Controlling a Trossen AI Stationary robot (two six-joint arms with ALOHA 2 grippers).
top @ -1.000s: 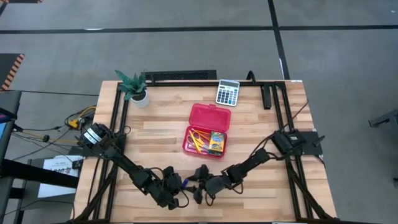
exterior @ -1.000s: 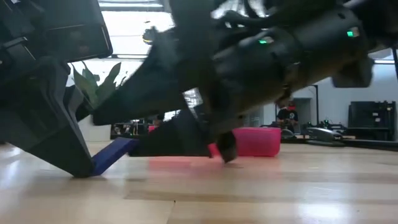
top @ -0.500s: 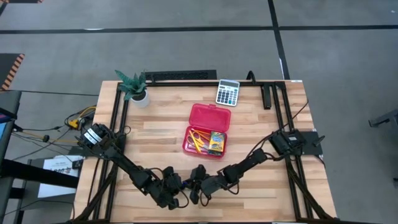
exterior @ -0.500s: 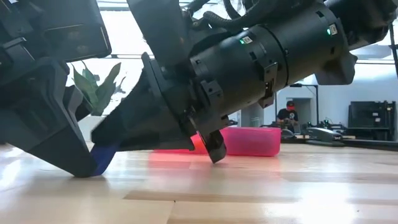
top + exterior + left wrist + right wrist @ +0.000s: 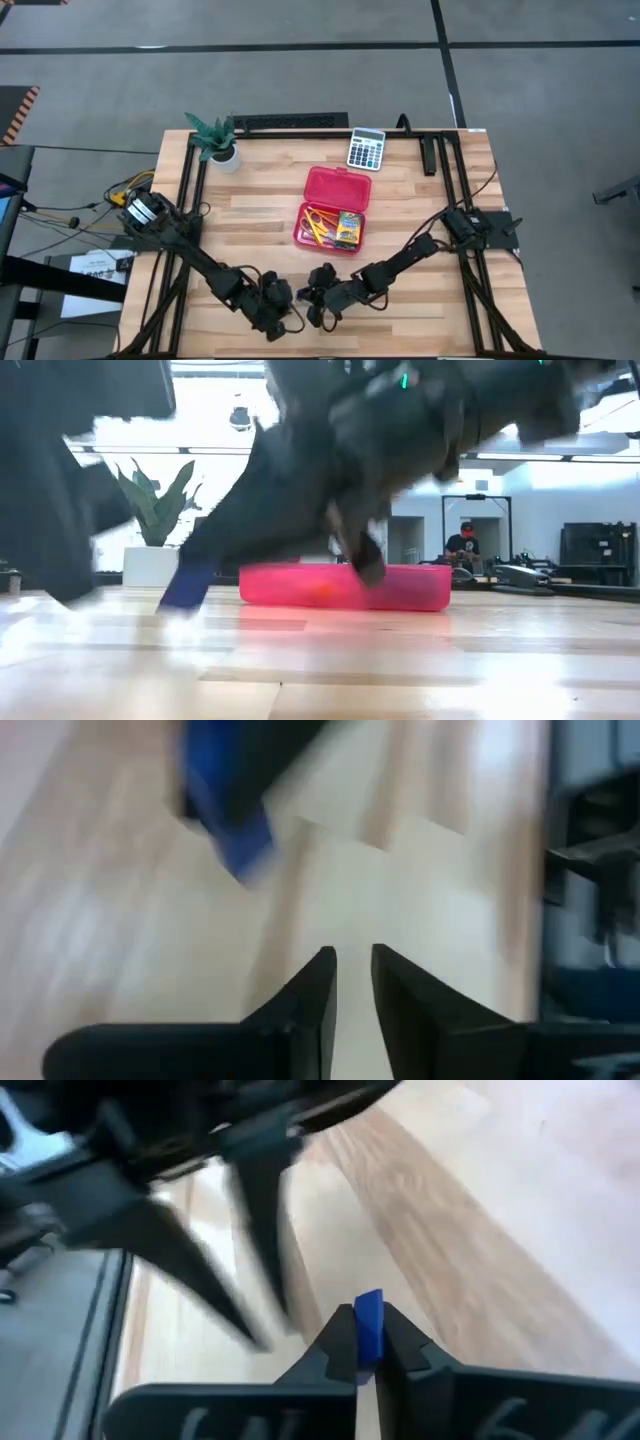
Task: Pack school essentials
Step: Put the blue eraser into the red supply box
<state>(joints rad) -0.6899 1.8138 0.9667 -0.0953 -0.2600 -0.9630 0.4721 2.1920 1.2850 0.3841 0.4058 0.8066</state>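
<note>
Near the table's front edge, both arms crowd together. Right gripper [image 5: 368,1365] pinches the tiny blue piece [image 5: 369,1323] between nearly closed fingers, the piece standing up past the tips. Left gripper [image 5: 351,982] sits just beside it, fingers a narrow slit apart, empty, the wooden table [image 5: 420,215] bare between them.

Blue piece looks light, stiff and small; likely to slip or twist in a pinch. Best gripped across its flat faces, near the middle.

Red case [image 5: 335,209] lies open mid-table, well apart, with scissors [image 5: 317,221] and crayon box [image 5: 347,229] already inside.
</note>
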